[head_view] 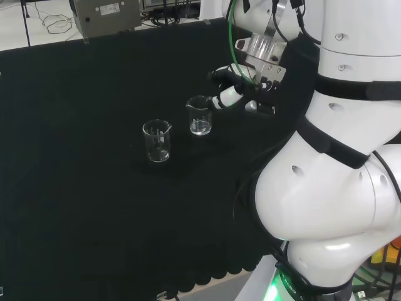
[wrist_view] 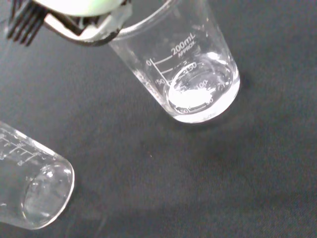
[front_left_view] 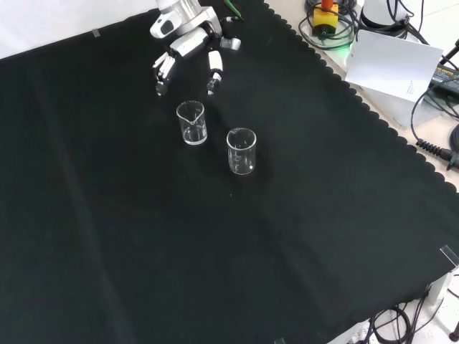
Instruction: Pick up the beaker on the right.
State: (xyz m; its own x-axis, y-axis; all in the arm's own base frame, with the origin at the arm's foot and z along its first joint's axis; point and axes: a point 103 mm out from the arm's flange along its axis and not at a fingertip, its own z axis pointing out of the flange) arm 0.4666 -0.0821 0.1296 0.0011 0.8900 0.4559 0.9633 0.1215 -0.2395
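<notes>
Two beakers upright on tabletop (head_view: 75, 188); hand (head_view: 235, 88) hovers beside right beaker (head_view: 199, 116), fingers (front_left_view: 213, 75) spread, holding nothing; descend squarely, avoid tipping left beaker (head_view: 156, 140).

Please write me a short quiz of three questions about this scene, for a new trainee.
1. True or false: the hand already holds a beaker.
2. How many beakers stand on the black cloth?
3. In the head view, which beaker is nearer the hand: A) the left beaker, B) the right beaker?

Key:
1. False; its fingers hang relaxed beside the right beaker, apart from it.
2. Two, both upright.
3. B.
</notes>
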